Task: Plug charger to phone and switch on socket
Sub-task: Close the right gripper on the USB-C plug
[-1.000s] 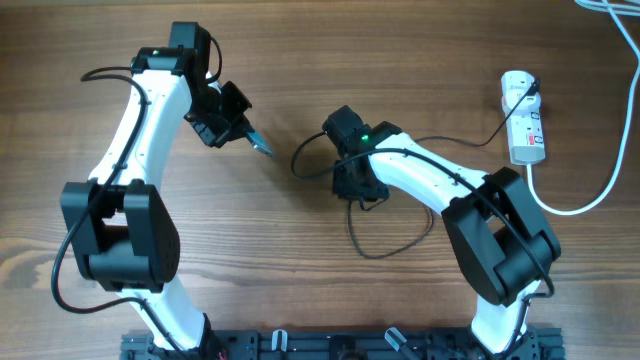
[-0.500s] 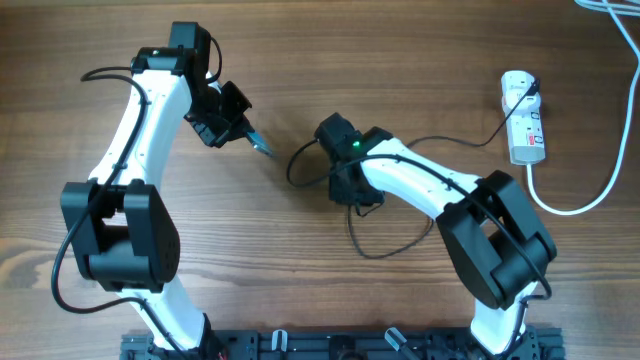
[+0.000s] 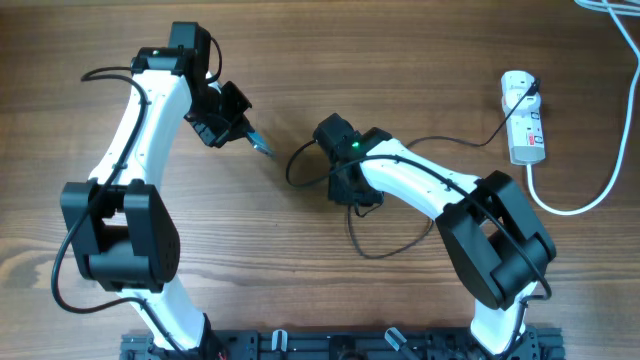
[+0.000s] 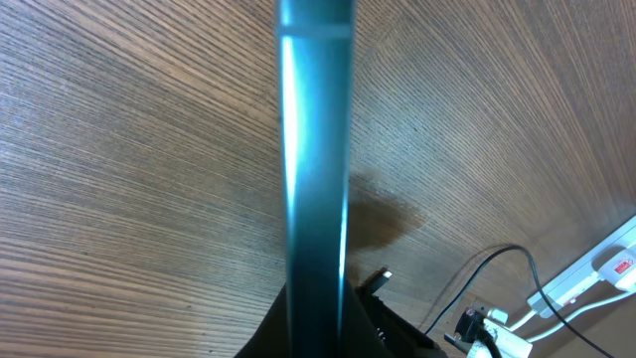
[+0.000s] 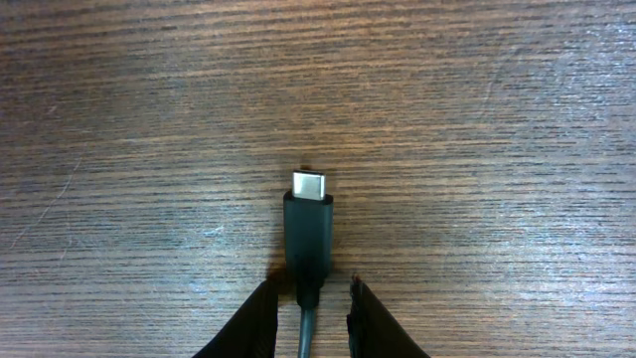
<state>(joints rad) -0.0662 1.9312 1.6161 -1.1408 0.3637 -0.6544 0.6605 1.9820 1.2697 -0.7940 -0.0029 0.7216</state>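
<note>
The charger (image 5: 309, 234), a thin black cable ending in a silver-tipped plug, lies between the part-open fingers of the right gripper (image 5: 306, 320), not yet pinched, near the table's middle. The phone (image 3: 260, 145), seen edge-on with a teal face, is clamped in the left gripper (image 3: 243, 130), left of the plug. The white socket (image 3: 526, 125) is laid far right, with an adapter (image 3: 516, 82) plugged in and a thick white cord (image 3: 600, 195) trailing off. The table (image 3: 420, 60) is brown wood grain.

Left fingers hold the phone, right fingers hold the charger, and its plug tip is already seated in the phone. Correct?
No. The right wrist view shows the charger with its plug tip bare against the table, not in the phone. The left fingers hold the phone, but the right fingers do not hold the charger yet.
</note>
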